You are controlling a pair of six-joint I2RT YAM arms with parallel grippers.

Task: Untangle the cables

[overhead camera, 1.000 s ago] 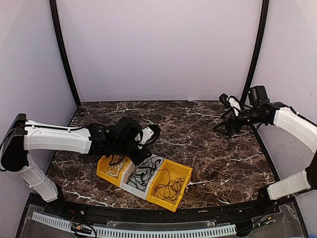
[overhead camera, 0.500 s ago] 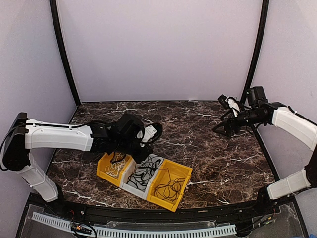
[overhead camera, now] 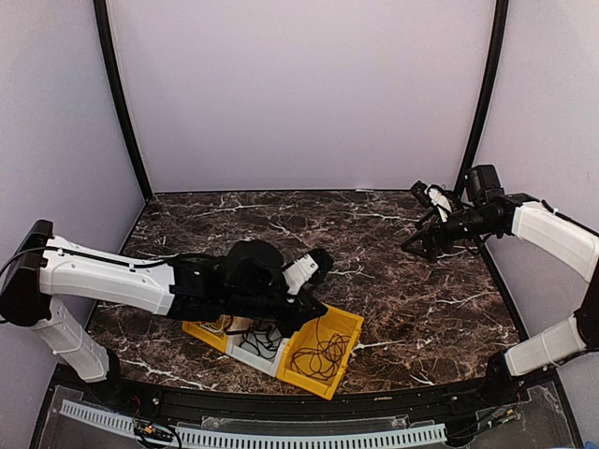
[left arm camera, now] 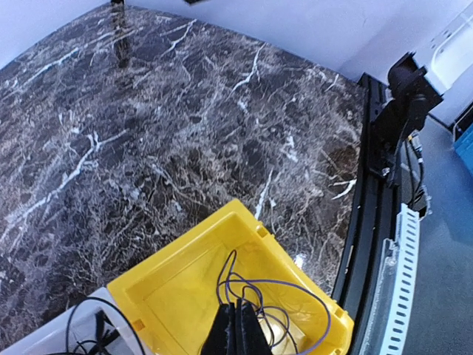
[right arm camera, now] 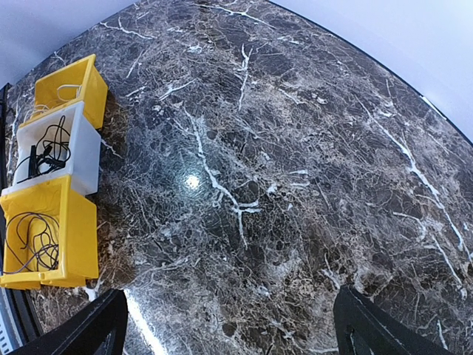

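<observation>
where the left arm [overhead camera: 112, 271] lies stretched low from its base at 8 o'clock toward the table's middle, its forearm crosses the row of bins at 6 o'clock. it hides much of the left yellow bin [overhead camera: 198, 329] and the white bin [overhead camera: 251, 355]. the left gripper [left arm camera: 236, 314] is clenched tight, tips pointing down into the right yellow bin [left arm camera: 177, 277] among the cables [left arm camera: 275, 284]. thin dark strands run right up to the tips, but whether one is pinched i cannot tell. more dark cord lies looped in the white bin. the marbled table [overhead camera: 393, 299] stretches on toward 3 o'clock. at 2 o'clock the right arm [overhead camera: 552, 234] reaches inward with its elbow bent. the right gripper [overhead camera: 423, 224] hangs above the stone, well apart from the bins, jaws spread wide and holding nothing.
</observation>
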